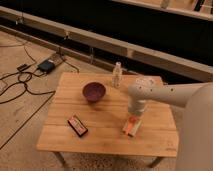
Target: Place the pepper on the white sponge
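Overhead oblique view of a low wooden table (107,135) standing on a speckled floor beside a dark wall with a pale ledge. The robot's white arm (165,95) enters from the right and bends downward over the right half of the tabletop, ending in the gripper (133,119), which points straight down directly above the white sponge (131,128). The pepper (132,122), a small orange-red object, lies on top of the white sponge, at the gripper's tip; whether the fingers touch it cannot be told, and whether the jaws are apart or together cannot be told either, since the wrist hides them. The white sponge rests flat on the table near the right front area, slightly tilted relative to the table edge. Near the centre of the table, toward the rear, stands a dark purple bowl (94,92), upright and well apart from the sponge. Behind it and to the right, near the rear edge, stands a small clear bottle (117,75), upright. Toward the left front lies a flat dark rectangle with red-orange markings (77,125), set diagonally. On the floor to the left, black cables (20,82) run to a dark box (46,65).
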